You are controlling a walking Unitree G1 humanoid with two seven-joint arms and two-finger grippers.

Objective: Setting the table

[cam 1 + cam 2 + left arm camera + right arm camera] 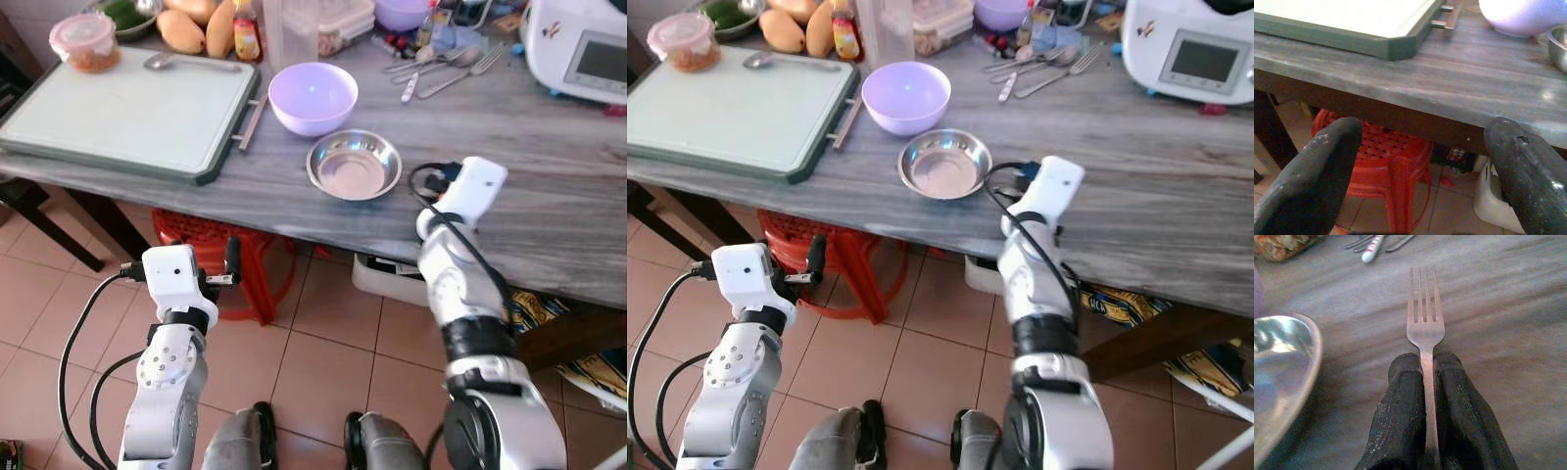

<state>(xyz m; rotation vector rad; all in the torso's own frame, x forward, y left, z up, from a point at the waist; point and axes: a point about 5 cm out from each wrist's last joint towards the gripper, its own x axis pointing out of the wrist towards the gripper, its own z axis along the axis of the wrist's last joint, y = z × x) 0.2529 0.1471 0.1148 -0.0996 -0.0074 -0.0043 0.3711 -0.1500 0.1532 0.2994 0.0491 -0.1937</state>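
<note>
Beside steel bowl (354, 164) | right gripper (1426, 377) clamps fork (1424, 318)

A grey, wood-grained desk (549, 186) crosses the upper frame, its near edge slanting down toward the right. At upper left a pale green cutting board (127, 113) with a dark rim lies on it. Right of the board stands a lilac bowl (313, 96), and just below that a steel bowl (354, 164). Loose cutlery (446, 69) lies at upper centre, a white appliance (578, 49) at upper right. Mangoes (196, 29) and a lidded tub (86, 41) line the far edge.
</note>
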